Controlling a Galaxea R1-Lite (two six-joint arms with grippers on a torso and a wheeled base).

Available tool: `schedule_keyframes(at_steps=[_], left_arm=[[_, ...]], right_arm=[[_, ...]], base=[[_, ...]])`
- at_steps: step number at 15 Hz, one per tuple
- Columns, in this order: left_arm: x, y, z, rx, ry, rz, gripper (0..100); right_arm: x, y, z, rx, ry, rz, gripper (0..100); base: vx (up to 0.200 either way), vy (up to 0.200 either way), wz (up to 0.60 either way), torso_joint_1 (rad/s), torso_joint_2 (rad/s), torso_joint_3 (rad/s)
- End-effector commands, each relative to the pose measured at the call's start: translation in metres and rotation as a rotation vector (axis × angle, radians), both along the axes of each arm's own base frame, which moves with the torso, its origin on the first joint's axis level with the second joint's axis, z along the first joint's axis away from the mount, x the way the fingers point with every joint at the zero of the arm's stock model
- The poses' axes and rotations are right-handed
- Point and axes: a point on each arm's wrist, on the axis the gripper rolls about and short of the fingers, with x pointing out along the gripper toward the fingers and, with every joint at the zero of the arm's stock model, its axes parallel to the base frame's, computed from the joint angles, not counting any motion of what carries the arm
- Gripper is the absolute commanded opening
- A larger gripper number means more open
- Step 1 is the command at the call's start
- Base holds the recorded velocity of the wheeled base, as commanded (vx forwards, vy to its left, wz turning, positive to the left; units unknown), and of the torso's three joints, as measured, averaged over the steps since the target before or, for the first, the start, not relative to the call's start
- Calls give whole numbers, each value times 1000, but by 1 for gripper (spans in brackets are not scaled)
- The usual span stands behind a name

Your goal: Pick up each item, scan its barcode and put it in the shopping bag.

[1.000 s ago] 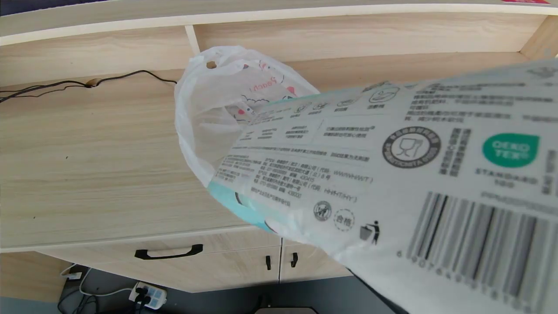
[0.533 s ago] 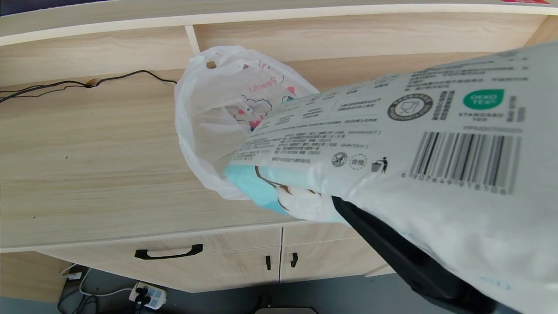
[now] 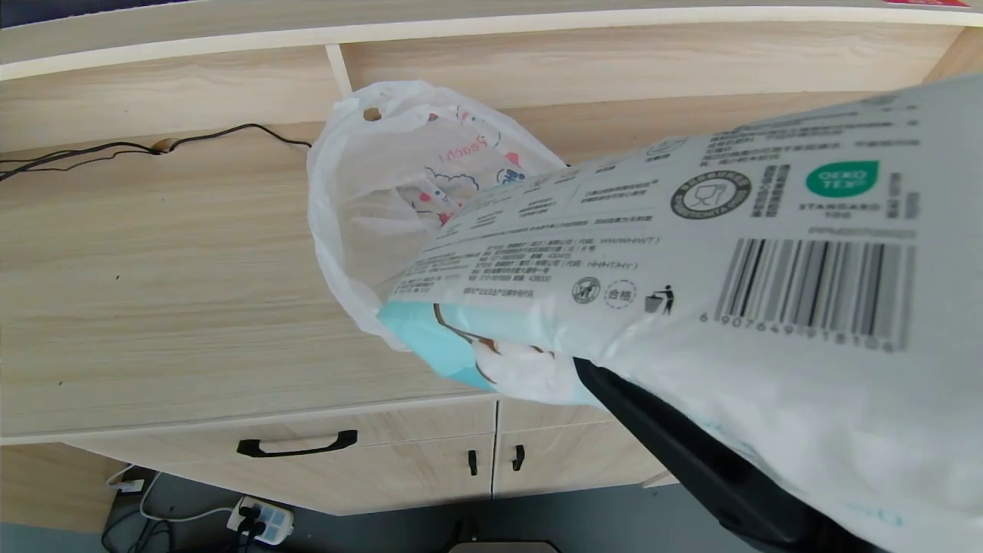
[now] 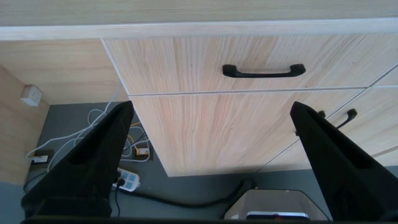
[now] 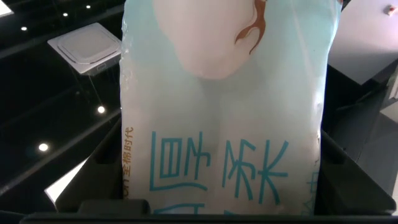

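Note:
A big soft white and teal pack point(image 3: 691, 253) hangs in the air at the right of the head view, its barcode point(image 3: 814, 292) turned up toward the camera. My right gripper point(image 5: 221, 186) is shut on the pack point(image 5: 224, 93); one black finger point(image 3: 676, 453) shows under the pack's lower edge. Behind the pack, the white plastic shopping bag point(image 3: 361, 200) stands open on the wooden counter point(image 3: 153, 292), and the pack's teal end overlaps the bag's mouth. My left gripper point(image 4: 211, 109) is open and holds nothing, low in front of the cabinet drawer.
A black cable point(image 3: 153, 144) runs along the counter's back left. A raised shelf with an upright divider point(image 3: 338, 69) backs the counter. Below are a drawer with a black handle point(image 3: 297, 444) and cabinet doors. A power strip point(image 3: 265, 521) lies on the floor.
The pack has drawn back from the camera, so its whole barcode and the black finger beneath it now show. In the last half second it slid slightly left and down.

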Motion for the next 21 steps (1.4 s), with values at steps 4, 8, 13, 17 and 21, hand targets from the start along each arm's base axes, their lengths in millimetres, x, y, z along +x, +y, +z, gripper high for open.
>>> schedule_keyframes(at_steps=[4, 8, 13, 17, 21], left_arm=[[0, 0, 0, 0, -1, 1, 100], [0, 0, 0, 0, -1, -1, 100], [0, 0, 0, 0, -1, 1, 100], [0, 0, 0, 0, -1, 1, 100], [0, 0, 0, 0, -1, 1, 100]], right_arm=[[-15, -4, 4, 24, -5, 57, 0], [-18, -9, -13, -50, -1, 39, 0], [-57, -104, -45, -106, -128, -108, 0], [-89, -143, -23, -75, -535, -201, 0], [-73, -131, 19, -202, -968, -392, 0]], base=[[0, 0, 0, 0, 0, 0], [0, 0, 0, 0, 0, 0], [0, 0, 0, 0, 0, 0], [0, 0, 0, 0, 0, 0], [0, 0, 0, 0, 0, 0]])
